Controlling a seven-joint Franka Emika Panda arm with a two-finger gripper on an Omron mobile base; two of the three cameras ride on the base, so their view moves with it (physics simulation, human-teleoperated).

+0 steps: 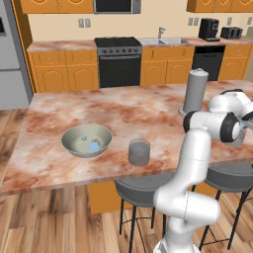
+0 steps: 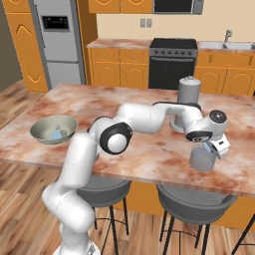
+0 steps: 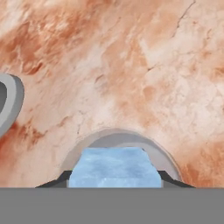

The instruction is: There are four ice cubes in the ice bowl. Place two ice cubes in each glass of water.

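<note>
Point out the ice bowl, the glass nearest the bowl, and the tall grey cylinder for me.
ice bowl (image 1: 73, 145): left base view, on its near outer wall.
glass nearest the bowl (image 1: 139, 153): left base view, on its side wall.
tall grey cylinder (image 1: 195, 91): left base view, mid-body.

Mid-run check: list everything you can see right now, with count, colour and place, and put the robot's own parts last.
ice bowl: one, pale grey-green, left on the island.
ice cubes: light blue in the bowl, count unclear; one more between the jaws.
glasses of water: two, clear grey; one near the front edge, one under the hand.
tall cylinder: one, grey, domed, behind the arm.
island counter: reddish marble.
stools: two, grey, below.
gripper: shut on a cube above the right-hand glass.
</note>
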